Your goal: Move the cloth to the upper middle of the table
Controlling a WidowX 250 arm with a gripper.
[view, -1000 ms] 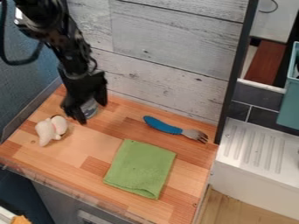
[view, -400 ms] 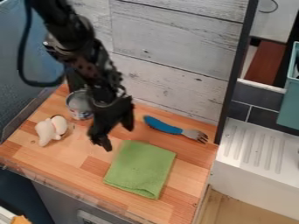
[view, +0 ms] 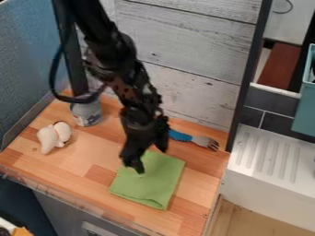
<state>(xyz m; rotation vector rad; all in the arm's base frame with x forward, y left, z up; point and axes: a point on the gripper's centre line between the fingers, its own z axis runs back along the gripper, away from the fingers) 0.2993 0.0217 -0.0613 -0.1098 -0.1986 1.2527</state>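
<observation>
While the black arm (view: 113, 48) hung in from the top edge of the frame, the cloth (view: 154, 186) lay below the centre, toward the front of the counter (view: 77, 166). It was plain green, folded into a rough square, flat and set askew, with slightly rounded corners. The gripper (view: 151, 161) was over its upper left part, fingers spread apart; whether they touched the fabric, I couldn't tell.

The cloth's right and lower edges were in plain sight, its upper left edge partly hidden by the gripper. Wood showed between it and the counter's front and right edges, with a wider stretch to its left. Just above it, toward the planks (view: 190, 46), lay the fork (view: 204, 141), its blue handle partly behind the gripper. The can (view: 87, 115) stood upright at the left, and the white toy (view: 47, 138) lay below it.

The counter had a warm, patchwork wood grain. A blue panel (view: 27, 55) rose at its left; past the dark post (view: 249, 69) on the right were a white drainer (view: 271, 152) and a teal bin (view: 301, 113).
</observation>
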